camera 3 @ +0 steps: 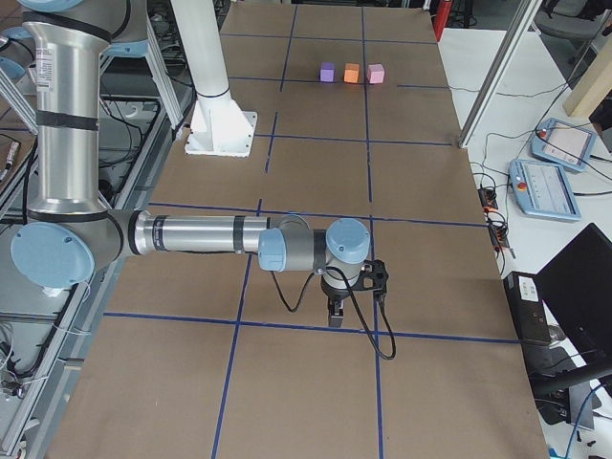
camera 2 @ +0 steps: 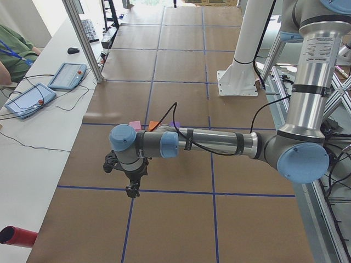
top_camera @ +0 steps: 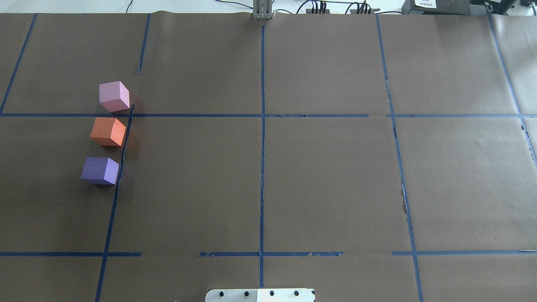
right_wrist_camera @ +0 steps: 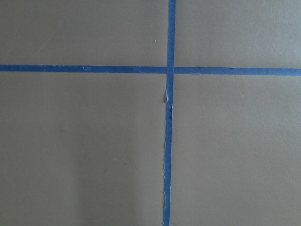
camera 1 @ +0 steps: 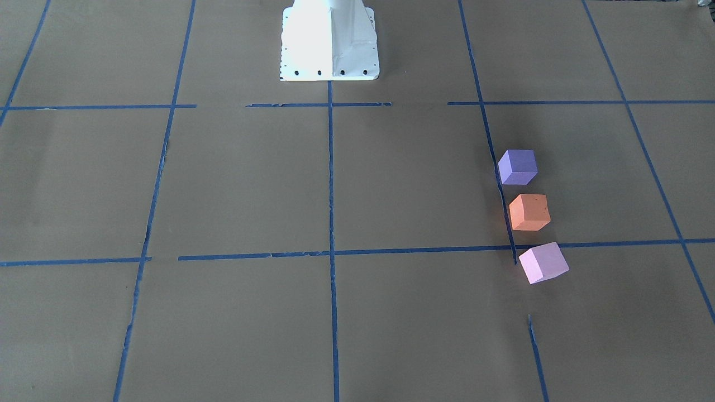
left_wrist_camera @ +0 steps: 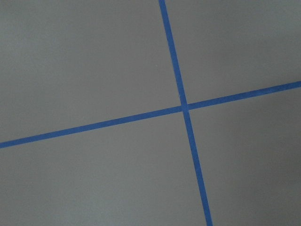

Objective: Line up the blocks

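The purple block [camera 1: 518,166], orange block [camera 1: 529,212] and pink block [camera 1: 543,262] are lined up. The left gripper [camera 2: 132,190] and right gripper [camera 3: 335,316] are held pointing nearly straight down; whether they are open or closed cannot be told.

The desk [top_camera: 319,176] is covered in brown paper [camera 1: 234,178], marked into squares by blue tape lines [top_camera: 262,167]. One tape crossing lies beneath the left hand [camera 2: 131,189] and another beneath the right hand [camera 3: 335,314]. Three foam cubes stand on the paper in a row, none touching. They are near the left hand, just beyond it along the desk, and well apart from the right hand. They are the purple block [top_camera: 100,170], the orange block [top_camera: 108,131] in the middle, and the pink block [top_camera: 113,96]. All three sit just beside one tape line. The robot's white base plate [camera 1: 329,56] also rests on the desk.
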Robot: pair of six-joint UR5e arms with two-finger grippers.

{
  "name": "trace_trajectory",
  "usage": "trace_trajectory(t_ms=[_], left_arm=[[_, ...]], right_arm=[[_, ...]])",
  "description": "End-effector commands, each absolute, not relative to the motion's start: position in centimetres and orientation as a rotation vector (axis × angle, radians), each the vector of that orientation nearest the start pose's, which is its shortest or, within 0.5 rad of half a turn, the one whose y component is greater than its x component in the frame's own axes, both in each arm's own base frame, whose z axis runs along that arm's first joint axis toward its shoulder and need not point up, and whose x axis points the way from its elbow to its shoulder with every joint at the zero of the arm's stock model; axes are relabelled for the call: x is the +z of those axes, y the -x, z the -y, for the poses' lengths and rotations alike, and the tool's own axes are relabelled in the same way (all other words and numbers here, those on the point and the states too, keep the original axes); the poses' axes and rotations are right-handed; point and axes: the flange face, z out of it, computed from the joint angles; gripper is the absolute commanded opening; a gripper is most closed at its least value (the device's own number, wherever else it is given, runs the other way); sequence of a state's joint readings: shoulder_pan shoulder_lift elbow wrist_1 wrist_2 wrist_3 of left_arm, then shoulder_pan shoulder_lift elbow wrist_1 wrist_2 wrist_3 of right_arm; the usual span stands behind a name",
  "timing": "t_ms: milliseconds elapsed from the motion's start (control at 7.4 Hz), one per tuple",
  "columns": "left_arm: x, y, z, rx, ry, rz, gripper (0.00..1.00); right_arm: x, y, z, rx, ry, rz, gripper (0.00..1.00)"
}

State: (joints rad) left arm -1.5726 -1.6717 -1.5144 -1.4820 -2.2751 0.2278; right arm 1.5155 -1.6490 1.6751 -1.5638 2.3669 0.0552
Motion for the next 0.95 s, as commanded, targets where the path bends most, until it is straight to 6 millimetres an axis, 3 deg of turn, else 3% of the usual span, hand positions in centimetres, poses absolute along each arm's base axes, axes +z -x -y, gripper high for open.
trace_trajectory(t_ms=[0,811], left_arm=[[67.5,7.0,51.9,0.196,-0.029,-0.708,1.0],[65.7,6.3,52.2,0.126,-0.036,-0.791,1.0]], right_arm=[[64.3,-3.6,46.3,-0.014,0.016,0.796,1.0],[64.2,-3.7,46.4,-0.013,0.012,0.797,1.0]])
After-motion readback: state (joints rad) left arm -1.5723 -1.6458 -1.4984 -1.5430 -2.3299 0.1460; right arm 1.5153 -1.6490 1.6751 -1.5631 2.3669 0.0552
